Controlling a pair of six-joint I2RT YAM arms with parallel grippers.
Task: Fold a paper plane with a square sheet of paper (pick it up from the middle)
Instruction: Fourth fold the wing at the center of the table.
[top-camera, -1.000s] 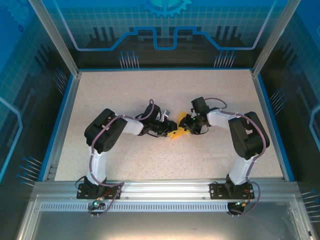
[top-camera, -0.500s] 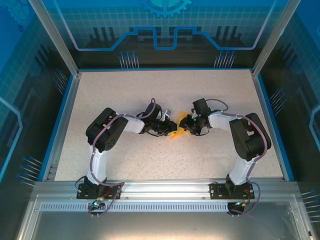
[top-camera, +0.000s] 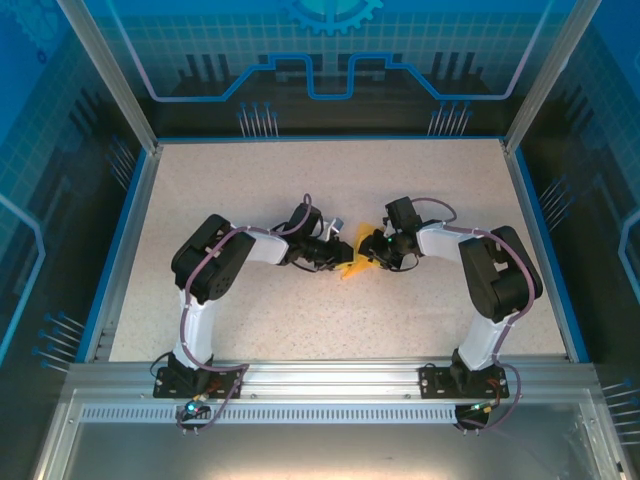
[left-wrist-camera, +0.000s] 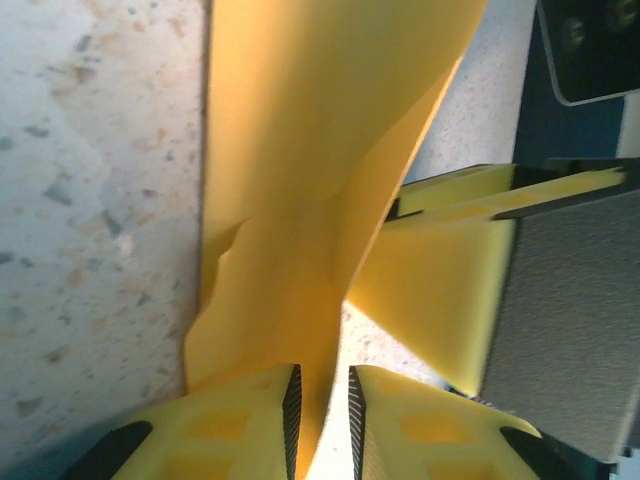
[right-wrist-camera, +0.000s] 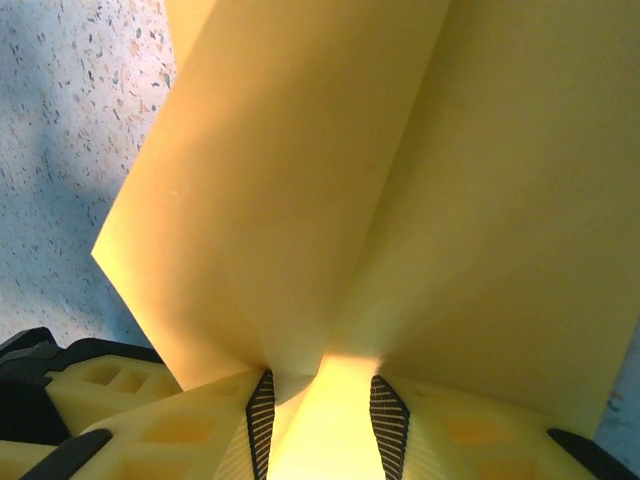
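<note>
From above, the speckled table has the two arms reaching in from the near edge and meeting near its middle. The left arm bends in from the left and the right arm from the right. The left gripper and the right gripper face each other, very close together. The orange-yellow sheet of paper sits between them, a small bright patch with a pointed corner poking toward the near side. From this height I cannot tell how the jaws stand.

The left wrist camera shows the sheet of paper rising as a folded, creased strip above the table. Its lower end runs down into the narrow slot between the left gripper's two yellow fingers, which stand part open around it. To the right, a yellow finger and a dark grey part of the other gripper show close to the sheet.

In the right wrist view, the sheet of paper spreads wide, with one crease running up from the fingers. The right gripper has its yellow fingers part open around the bunched lower edge of the sheet. The table shows at the left, in shadow near the fingers.
</note>
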